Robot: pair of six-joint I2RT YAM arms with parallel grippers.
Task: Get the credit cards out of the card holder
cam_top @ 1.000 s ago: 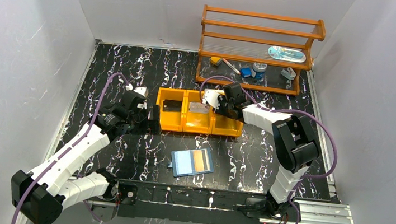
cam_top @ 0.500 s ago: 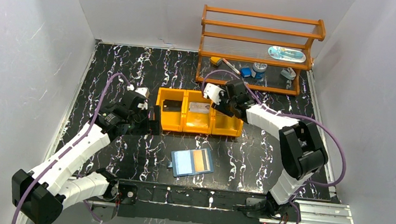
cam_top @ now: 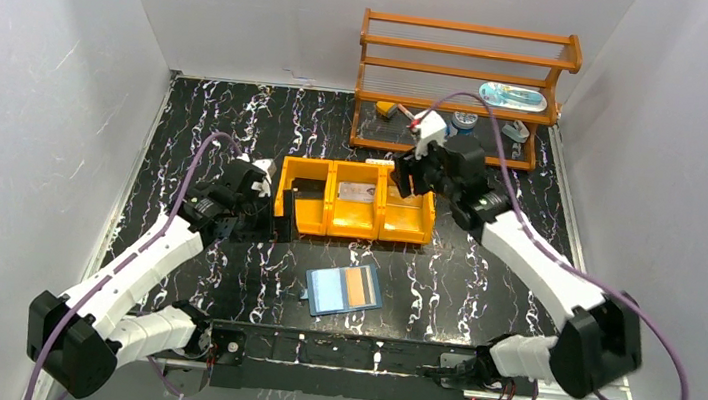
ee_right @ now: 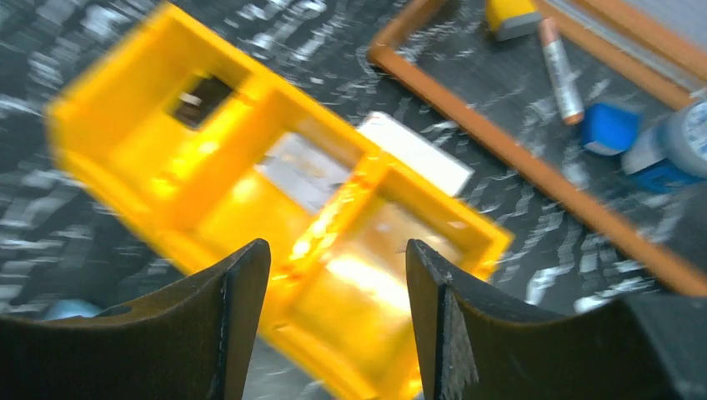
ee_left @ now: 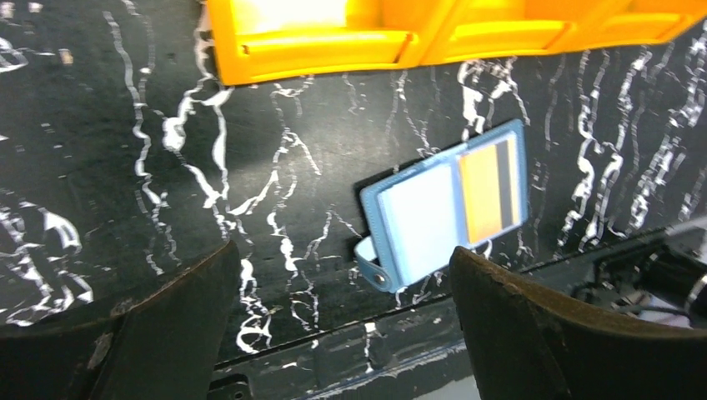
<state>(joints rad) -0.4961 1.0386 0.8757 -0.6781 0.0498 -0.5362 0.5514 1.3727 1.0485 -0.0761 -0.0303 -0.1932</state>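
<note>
Hanging low by the left end of the orange tray [cam_top: 352, 230], the left gripper [ee_left: 342, 254] has edged slightly closer to it over the last second; its fingers are spread wide with nothing between them. Just right of it, the tray's 3 compartments show a dark card [cam_top: 308, 192] in the left one and a silvery card [cam_top: 356, 192] in the middle one; the wrist view is too blurred to tell what lies in the right one. Nearer the arm bases, the card holder [cam_top: 344, 289] lies open and flat on the table, unmoved, with 1 orange card [cam_top: 358, 283] tucked in its right leaf.

Further right, the right gripper [ee_right: 335, 250] has changed most; a second ago it sat down at the tray's middle and right compartments, and now it has lifted up and back toward the shelf [cam_top: 470, 27], its fingers parting wider and pinching nothing. That reads as a drop-off just finished; the orange card at least remains to be pulled, so 1 arm must return to the card holder.
</note>
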